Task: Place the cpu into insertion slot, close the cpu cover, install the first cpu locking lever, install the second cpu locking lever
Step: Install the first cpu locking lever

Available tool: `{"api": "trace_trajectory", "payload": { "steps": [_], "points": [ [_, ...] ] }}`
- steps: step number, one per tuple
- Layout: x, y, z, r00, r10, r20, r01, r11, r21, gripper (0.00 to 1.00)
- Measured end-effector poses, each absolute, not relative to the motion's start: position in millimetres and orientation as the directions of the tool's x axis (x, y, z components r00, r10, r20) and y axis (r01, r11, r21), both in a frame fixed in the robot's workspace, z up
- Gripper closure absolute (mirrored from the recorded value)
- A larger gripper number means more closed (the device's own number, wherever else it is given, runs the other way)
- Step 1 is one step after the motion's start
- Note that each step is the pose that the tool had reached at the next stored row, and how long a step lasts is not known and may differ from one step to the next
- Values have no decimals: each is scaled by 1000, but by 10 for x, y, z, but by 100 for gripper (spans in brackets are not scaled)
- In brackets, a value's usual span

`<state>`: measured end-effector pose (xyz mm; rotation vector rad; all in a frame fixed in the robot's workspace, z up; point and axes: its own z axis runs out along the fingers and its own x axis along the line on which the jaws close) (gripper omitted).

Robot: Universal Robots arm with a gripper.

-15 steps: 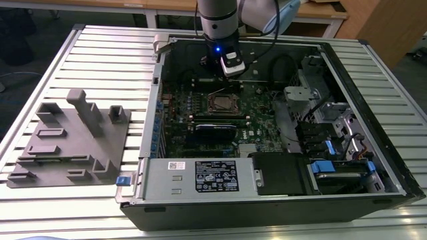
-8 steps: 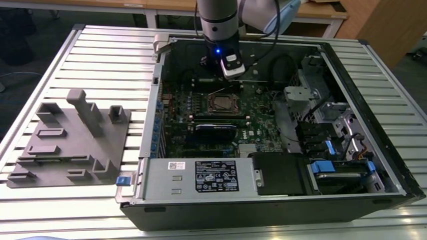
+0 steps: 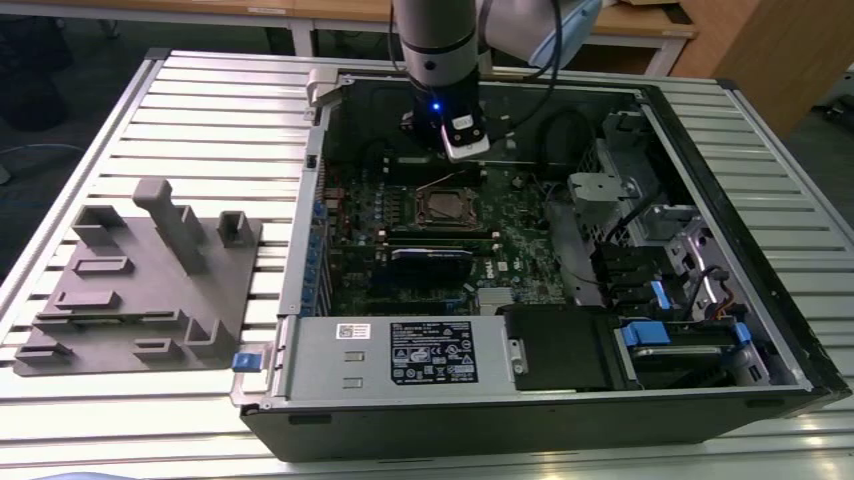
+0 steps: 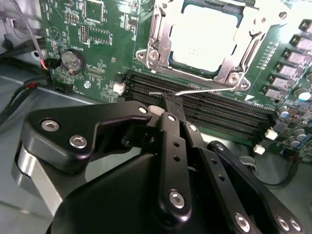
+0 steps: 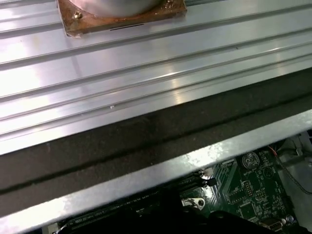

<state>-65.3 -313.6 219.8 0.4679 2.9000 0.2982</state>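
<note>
In the exterior view, an open computer case lies on a ribbed metal tabletop. The arm reaches down into the case, and its gripper hangs above the green board, just beyond the insertion slot. A grey plastic holder sits on the tabletop toward the exterior view's left, well apart from the case.

In the second wrist view, the black gripper has its fingers drawn together with nothing between them, the tips over the long black memory slots beside the socket. The cpu lies flat in the insertion slot, its pale grey top showing through the window of the cpu cover, which lies down around it. A round coin battery sits on the board nearby.

In the first wrist view, the case's metal edge crosses in front of the ribbed tabletop, with a corner of the board below it.
</note>
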Motion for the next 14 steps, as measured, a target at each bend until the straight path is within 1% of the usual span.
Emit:
{"api": "trace_trajectory", "payload": {
  "steps": [8, 11, 14],
  "points": [
    [-659, -3212, 2198, -932, 330, -148, 289, 926, 243, 89],
    [-663, -3242, 2194, -932, 335, -138, 289, 918, 272, 89],
    [-668, -3259, 2192, -932, 335, -136, 289, 916, 277, 89]
  ]
}}
